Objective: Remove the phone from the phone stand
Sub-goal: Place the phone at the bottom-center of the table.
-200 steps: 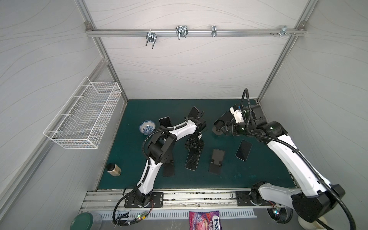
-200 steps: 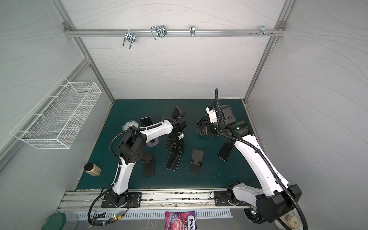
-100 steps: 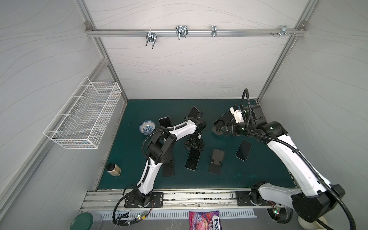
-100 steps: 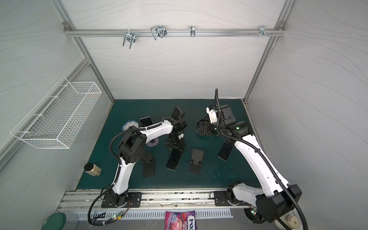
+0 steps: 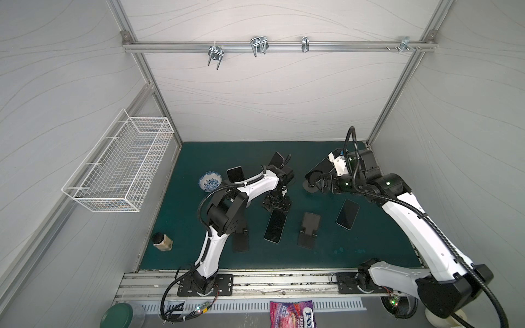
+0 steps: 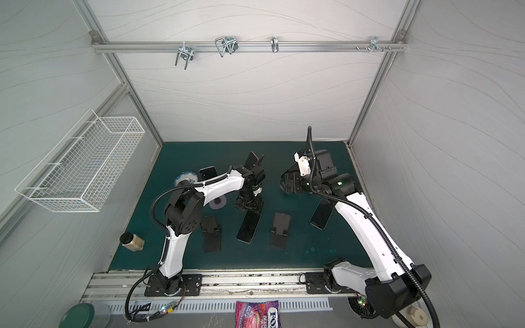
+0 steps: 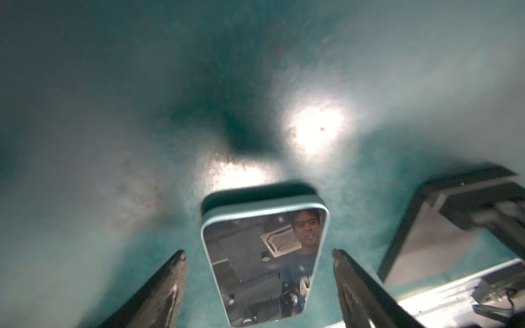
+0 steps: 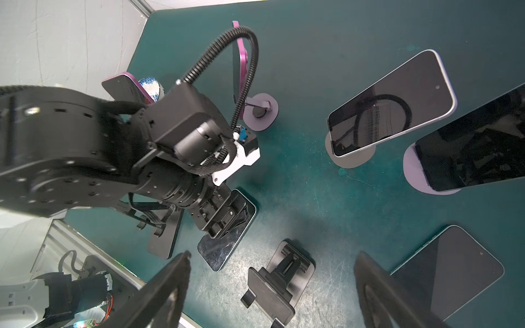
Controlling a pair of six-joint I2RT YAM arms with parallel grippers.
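Finding: my left tool [image 7: 259,252], clamped on the phone [image 5: 275,226] a second ago, now stands part open and holds nothing. The phone lies flat on the worktop [image 5: 377,247] between its fingers [image 7: 159,289], touching neither, so removal looks done. An empty black stand [image 5: 309,230] sits just beside, the only obstacle to withdrawal. My right tool [image 8: 272,254] hangs wide open and empty, well apart.

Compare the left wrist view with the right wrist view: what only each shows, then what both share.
Left wrist only: the gaps between the left gripper's open fingers and the phone on both sides. Right wrist only: the open right gripper, a propped phone, a folding stand, a second flat phone. Both: the left gripper, and the same phone lying flat on the green mat.
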